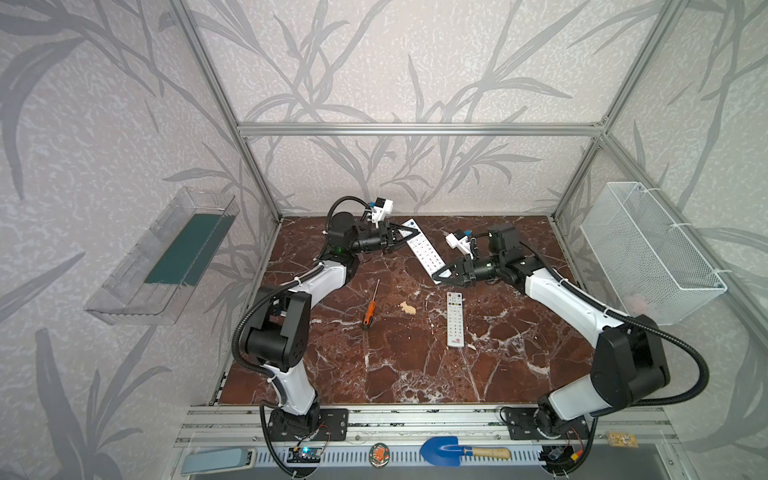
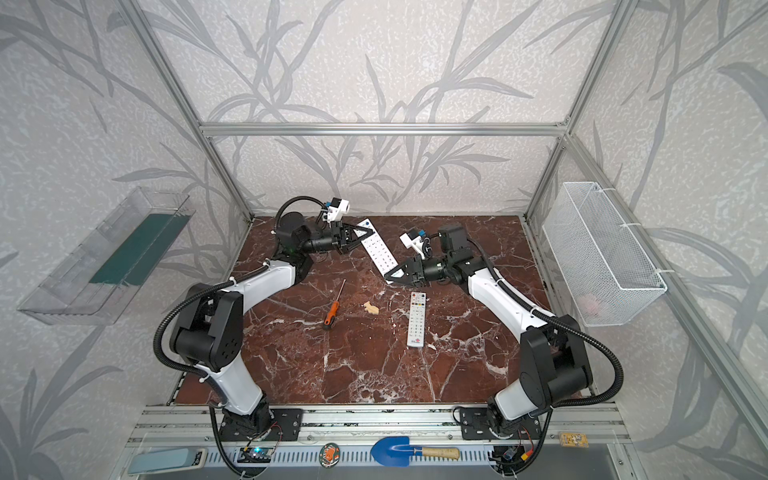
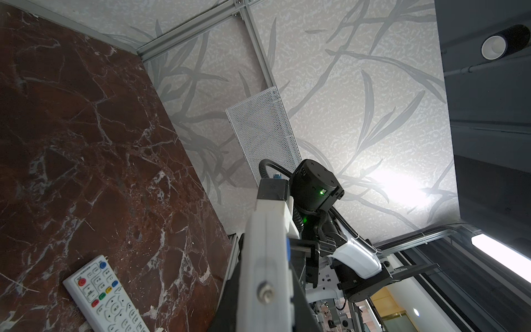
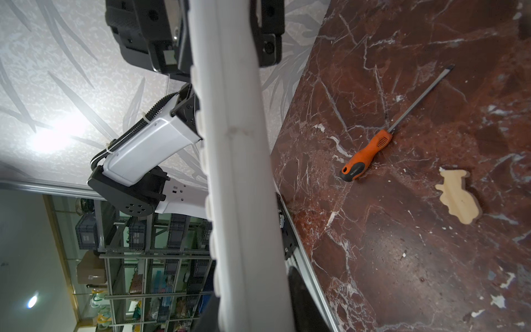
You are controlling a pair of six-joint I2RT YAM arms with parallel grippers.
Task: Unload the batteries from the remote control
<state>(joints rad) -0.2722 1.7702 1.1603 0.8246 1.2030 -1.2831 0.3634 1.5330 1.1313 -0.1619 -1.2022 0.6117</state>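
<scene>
I have the remote control (image 1: 424,249) held clear of the marble tabletop (image 1: 415,374), with its buttons facing up. My left gripper (image 1: 407,232) is clamped on its far end, jaws drawn close around it. My right gripper (image 1: 441,275) is closing on the near end. The batteries do not show in any view. A second remote (image 1: 454,320) lies flat on the table just beside the right gripper. An orange-handled screwdriver (image 1: 370,309) and a small wooden piece (image 1: 408,308) lie to its left
</scene>
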